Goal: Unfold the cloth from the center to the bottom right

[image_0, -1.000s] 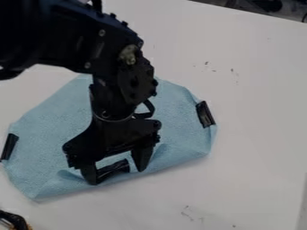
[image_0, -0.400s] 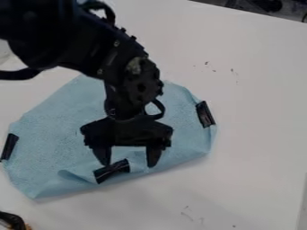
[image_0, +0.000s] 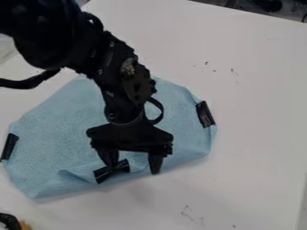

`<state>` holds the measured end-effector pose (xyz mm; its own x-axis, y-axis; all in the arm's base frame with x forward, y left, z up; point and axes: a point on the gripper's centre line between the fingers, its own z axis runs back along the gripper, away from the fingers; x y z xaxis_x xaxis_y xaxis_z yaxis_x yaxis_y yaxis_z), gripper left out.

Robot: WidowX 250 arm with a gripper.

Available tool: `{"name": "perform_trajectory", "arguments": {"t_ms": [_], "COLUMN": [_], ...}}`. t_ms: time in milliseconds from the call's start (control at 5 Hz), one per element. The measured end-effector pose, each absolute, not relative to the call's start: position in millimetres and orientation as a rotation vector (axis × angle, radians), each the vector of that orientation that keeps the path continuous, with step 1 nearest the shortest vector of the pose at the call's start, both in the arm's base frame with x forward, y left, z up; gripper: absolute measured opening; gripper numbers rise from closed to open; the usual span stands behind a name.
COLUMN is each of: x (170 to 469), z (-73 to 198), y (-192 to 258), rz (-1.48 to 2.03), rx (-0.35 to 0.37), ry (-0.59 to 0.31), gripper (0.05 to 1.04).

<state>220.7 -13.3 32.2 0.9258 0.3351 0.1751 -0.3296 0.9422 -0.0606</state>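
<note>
White bench (image_0: 258, 99) spreads across nearly the whole view, marked by small dark scuffs at the right and near the bottom, with dark clutter (image_0: 260, 5) beyond its far edge at the upper right. On the left half of the bench lies the light blue cloth (image_0: 60, 121), its outline blunt and many-sided, with a raised crease along its lower part.

Three black pieces sit on the cloth: one at its left edge (image_0: 10, 146), one at its right edge (image_0: 205, 114), and a slanted middle piece (image_0: 112, 171) near the lower edge.

From the upper left comes the black arm (image_0: 108, 58), covering part of the cloth. The gripper (image_0: 135, 169) hangs down over the lower middle of the cloth, its fingers wide apart. The left one in view overlaps the middle piece; whether they touch, I cannot tell. The other is to the right, over the cloth's lower edge. A dark object with some orange (image_0: 10, 221) shows at the bottom left corner.
</note>
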Motion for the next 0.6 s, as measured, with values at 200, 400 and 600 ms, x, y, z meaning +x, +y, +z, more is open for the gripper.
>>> {"name": "perform_trajectory", "arguments": {"t_ms": [200,400,600], "x": [219,217,218], "z": [26,19,14], "y": [-10,-6,-5], "rz": [0.354,0.371,0.38], "rx": [-0.039,-0.046,-0.054], "ry": [-0.159,-0.126,-0.101], "gripper": [1.005,1.003,1.002]}}
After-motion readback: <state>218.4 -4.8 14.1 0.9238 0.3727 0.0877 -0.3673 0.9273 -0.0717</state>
